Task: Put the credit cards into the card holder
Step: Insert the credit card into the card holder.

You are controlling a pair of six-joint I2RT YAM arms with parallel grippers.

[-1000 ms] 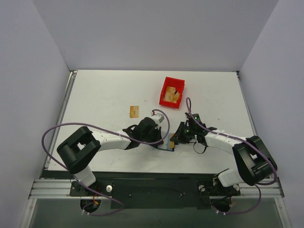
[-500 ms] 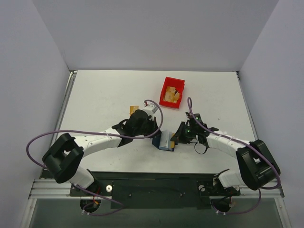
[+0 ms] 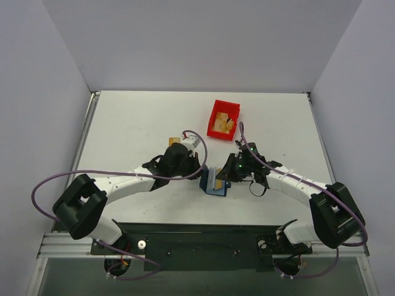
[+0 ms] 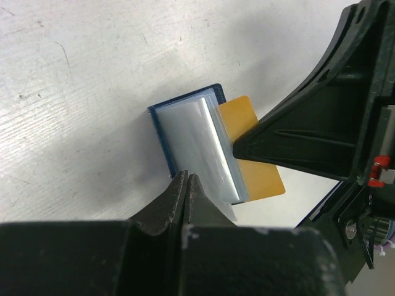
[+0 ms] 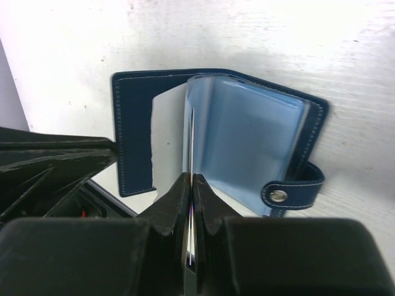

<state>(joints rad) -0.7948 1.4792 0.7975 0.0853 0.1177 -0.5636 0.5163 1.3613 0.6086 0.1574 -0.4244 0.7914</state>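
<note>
Card holder (image 3: 207,182) lies open on the near side of the red bin (image 3: 223,119), between left gripper (image 3: 199,172) and right gripper (image 3: 224,177). There are two credit cards (image 3: 215,179), one inside, one left of the bin. Left wrist: closed jaws pinch its clear sleeve. Right wrist: closed jaws clamp a sleeve.

Both arms are extended forward and bent inward, wrists set near each other. The left gripper (image 4: 187,182) and the right gripper (image 5: 190,182) are closed, fingertips pressed together.

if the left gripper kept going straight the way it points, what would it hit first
Most likely the card holder: the left gripper, shut, sits right at the edge of its clear sleeves and points into them. Its height above them is unclear.
</note>
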